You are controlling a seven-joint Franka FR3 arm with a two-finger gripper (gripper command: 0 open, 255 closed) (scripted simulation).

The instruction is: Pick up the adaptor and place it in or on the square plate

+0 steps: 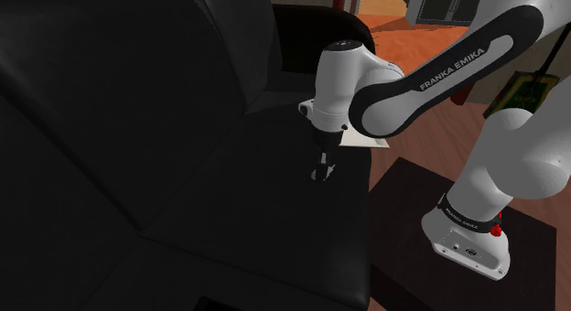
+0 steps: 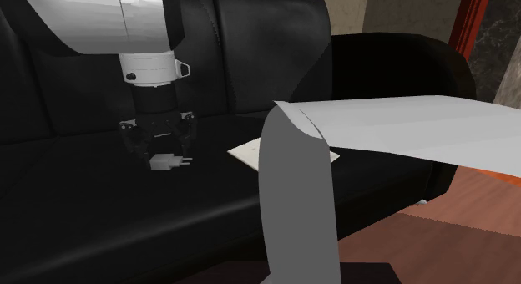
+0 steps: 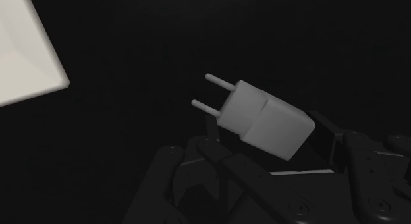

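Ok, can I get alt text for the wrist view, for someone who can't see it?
A light grey adaptor with two prongs sits tilted, close against the black gripper, with a black sofa seat behind it. A corner of the white square plate shows on the side its prongs point to.

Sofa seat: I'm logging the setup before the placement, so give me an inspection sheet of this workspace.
Surface: black sofa seat, dark and smooth.
Job's things: pale adaptor with two prongs; white square plate flat on the seat, apart from it.
Clutter: nothing seen.
Grippers: black gripper low, directly over the adaptor; hold unclear.
Cables: nothing seen.
Surroundings: sofa backrest; reddish-brown floor.
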